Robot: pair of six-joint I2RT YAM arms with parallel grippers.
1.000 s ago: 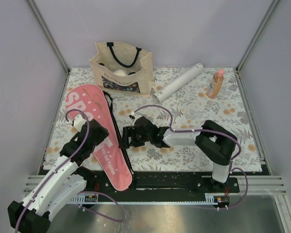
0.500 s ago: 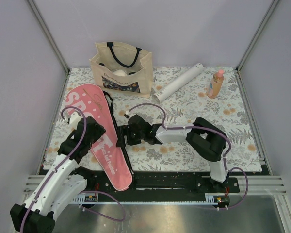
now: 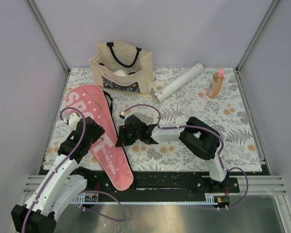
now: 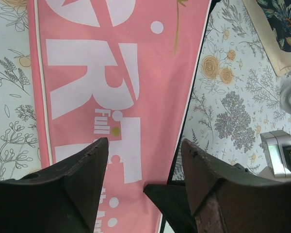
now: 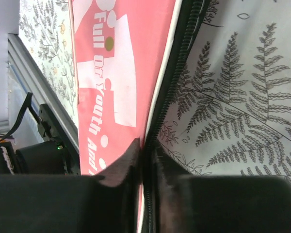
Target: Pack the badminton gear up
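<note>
on table (image 3: 233,126), left side: racket case (image 3: 89,104) is laid diagonally, tote (image 3: 121,68) set behind it. tube (image 3: 178,82) is placed right of tote, bottle (image 3: 215,83) right of tube. left gripper (image 4: 144,142) is held above case, right gripper (image 5: 144,144) at its right edge.

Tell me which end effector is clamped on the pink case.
The right end effector, pinched shut on the black zipper edge of the pink case; the left end effector only hovers open over it.

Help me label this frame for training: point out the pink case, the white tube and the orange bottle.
pink case (image 3: 87,103), top external view, on its wide lettered head.
white tube (image 3: 178,81), top external view, mid-length.
orange bottle (image 3: 215,86), top external view, on its body.
</note>
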